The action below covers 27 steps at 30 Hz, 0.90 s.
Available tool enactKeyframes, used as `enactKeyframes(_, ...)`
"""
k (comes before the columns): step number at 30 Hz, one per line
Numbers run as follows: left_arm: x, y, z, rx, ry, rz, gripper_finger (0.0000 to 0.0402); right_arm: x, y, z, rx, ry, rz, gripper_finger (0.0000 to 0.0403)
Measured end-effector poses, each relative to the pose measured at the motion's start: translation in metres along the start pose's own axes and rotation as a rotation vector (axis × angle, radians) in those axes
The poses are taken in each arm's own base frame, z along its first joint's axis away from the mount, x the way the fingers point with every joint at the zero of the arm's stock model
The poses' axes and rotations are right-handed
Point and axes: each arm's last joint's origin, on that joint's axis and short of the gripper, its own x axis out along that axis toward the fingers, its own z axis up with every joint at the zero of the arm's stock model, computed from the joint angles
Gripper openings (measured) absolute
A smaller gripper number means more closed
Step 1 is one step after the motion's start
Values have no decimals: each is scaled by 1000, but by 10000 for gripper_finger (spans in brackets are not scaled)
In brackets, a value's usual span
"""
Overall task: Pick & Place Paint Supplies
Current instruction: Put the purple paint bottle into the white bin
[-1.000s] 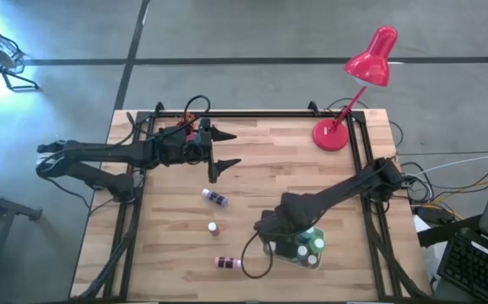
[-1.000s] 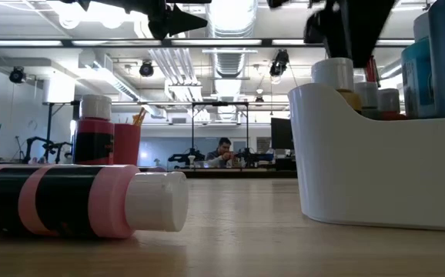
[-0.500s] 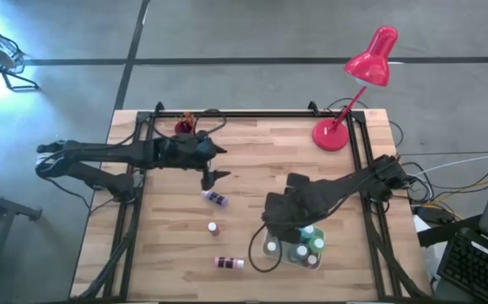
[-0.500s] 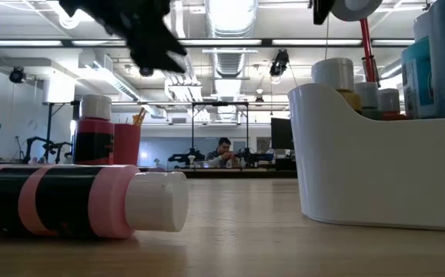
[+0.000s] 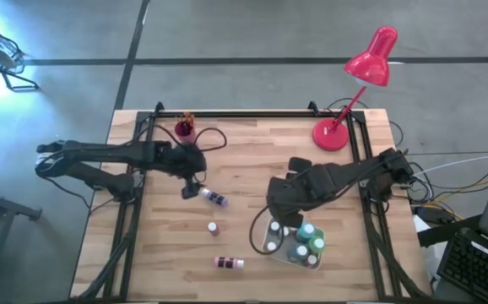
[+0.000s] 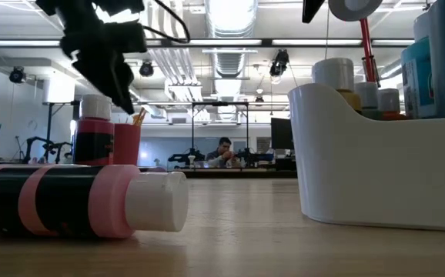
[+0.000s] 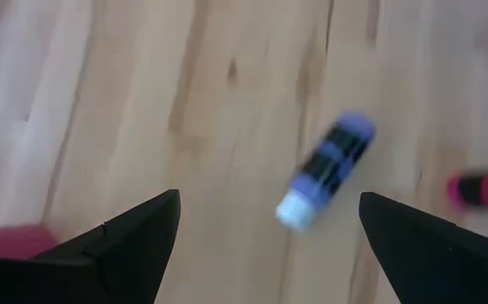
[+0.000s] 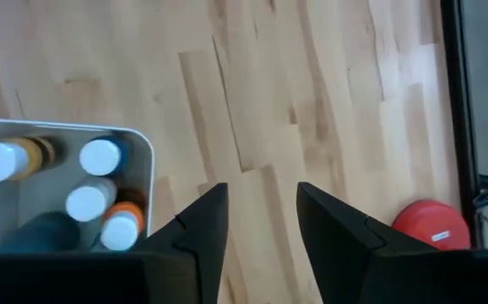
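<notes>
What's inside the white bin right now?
The white bin holds upright white-capped paint bottles, four caps showing in the right wrist view. The high view shows more, including teal and green ones.

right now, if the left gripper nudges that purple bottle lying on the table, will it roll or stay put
It will probably roll: the purple bottle lies on its side on the bare wooden table, and looks round. It seems small and likely light, so a slight bump could send it off. The open left gripper is spread wider than the bottle, so closing squarely across its body may trap it.
</notes>
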Motion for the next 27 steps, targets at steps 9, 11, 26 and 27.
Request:
enactKeyframes(9,20,-3,-16,177,201,-56,369,7,-16,8,6,14,-16,127)
enactKeyframes(11,29,-4,-17,215,236,-63,369,8,-18,9,12,16,-19,128)
enactKeyframes(26,75,-19,7,415,323,-113,369,9,-20,10,13,12,-35,168)
enactKeyframes(27,77,-22,10,435,324,-121,369,9,-19,10,13,11,-34,170)
